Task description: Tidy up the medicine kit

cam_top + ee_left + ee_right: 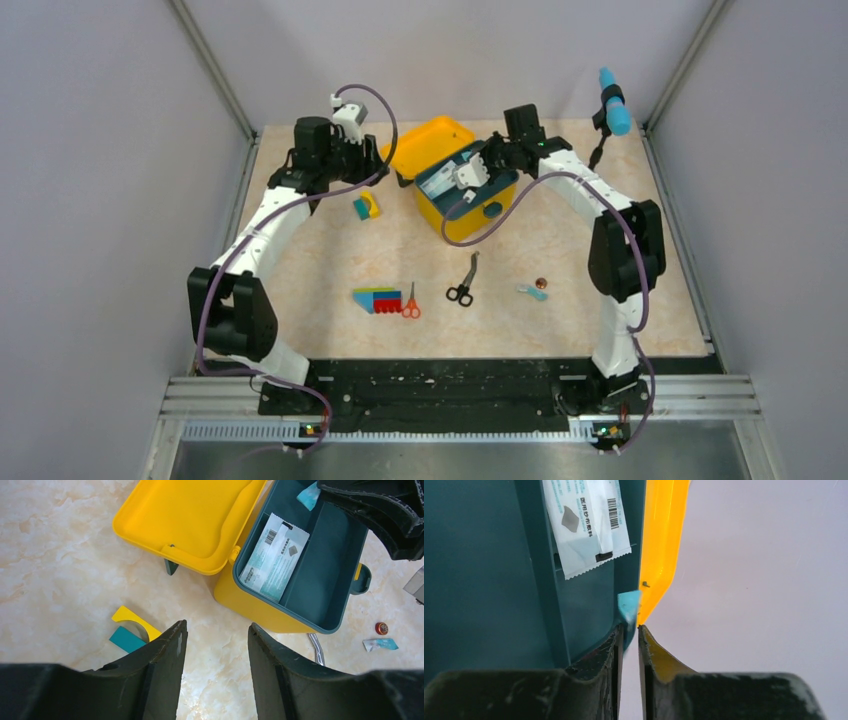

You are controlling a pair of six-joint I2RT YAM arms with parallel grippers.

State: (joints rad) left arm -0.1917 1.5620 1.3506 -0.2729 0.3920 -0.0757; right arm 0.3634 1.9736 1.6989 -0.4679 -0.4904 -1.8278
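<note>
Right gripper (630, 627), nearly closed, seems to release a blue sachet (629, 609) over the medicine kit (190, 520); left gripper (217, 625) hangs half-open, empty.

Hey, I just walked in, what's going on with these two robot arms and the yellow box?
The yellow box stands open with a teal tray inside, and a white pouch lies in the tray. The right gripper releases a small blue packet over the tray, near the lid. The left gripper hovers open and empty beside the box. Black scissors and orange scissors lie out on the table.
</note>
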